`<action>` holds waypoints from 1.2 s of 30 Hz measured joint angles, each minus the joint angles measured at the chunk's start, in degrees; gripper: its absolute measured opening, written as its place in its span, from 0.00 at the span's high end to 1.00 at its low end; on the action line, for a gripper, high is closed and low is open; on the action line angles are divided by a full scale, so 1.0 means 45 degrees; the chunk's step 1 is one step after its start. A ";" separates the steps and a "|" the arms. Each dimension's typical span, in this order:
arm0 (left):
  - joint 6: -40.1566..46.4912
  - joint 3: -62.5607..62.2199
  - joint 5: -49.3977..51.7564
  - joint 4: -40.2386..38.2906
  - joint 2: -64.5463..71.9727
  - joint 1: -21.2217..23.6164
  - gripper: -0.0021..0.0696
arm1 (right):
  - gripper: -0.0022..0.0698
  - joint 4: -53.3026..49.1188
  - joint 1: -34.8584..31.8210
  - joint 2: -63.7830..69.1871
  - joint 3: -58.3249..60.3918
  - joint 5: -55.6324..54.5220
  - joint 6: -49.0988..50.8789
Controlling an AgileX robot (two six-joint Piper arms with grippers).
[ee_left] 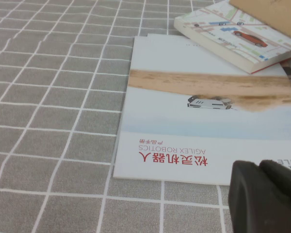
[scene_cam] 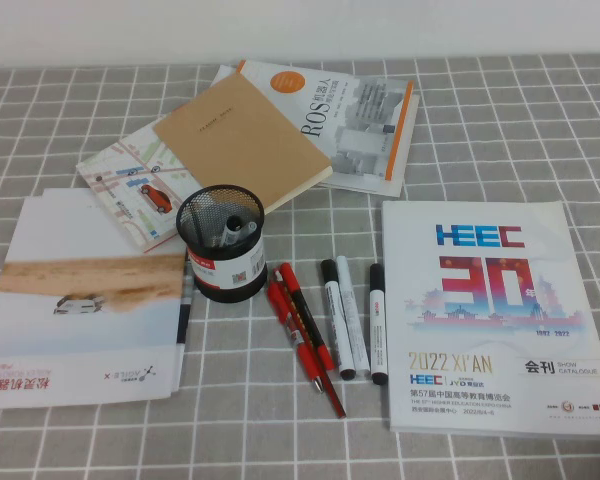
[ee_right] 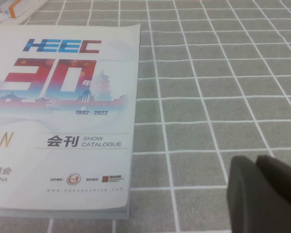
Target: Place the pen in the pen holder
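Pen [scene_cam: 336, 318] lies just right of the pen holder [scene_cam: 222, 246], cap pointing away from the robot, lengthwise front-to-back. Left gripper [ee_left: 259, 167], far left of the holder, and right gripper [ee_right: 256, 160], far right, are clenched empty.

Grey white-gridded cloth tabletop [scene_cam: 540, 130]; round black wire-mesh pen holder [scene_cam: 222, 246], red-white label; thick white black-capped marker pen [scene_cam: 378, 322]; red pens [scene_cam: 305, 330].

Table [scene_cam: 500, 120], grey checked cloth: brochure [scene_cam: 90, 310], book stack [scene_cam: 280, 130], HEEC catalogue [scene_cam: 490, 320], pen holder [scene_cam: 223, 250], red pens [scene_cam: 302, 325], three markers [scene_cam: 352, 315].
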 joint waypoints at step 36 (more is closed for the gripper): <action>0.0000 0.0000 0.0000 0.0000 0.0000 0.0000 0.97 | 0.99 1.3296 0.0000 0.0000 0.0000 -0.1888 -0.0230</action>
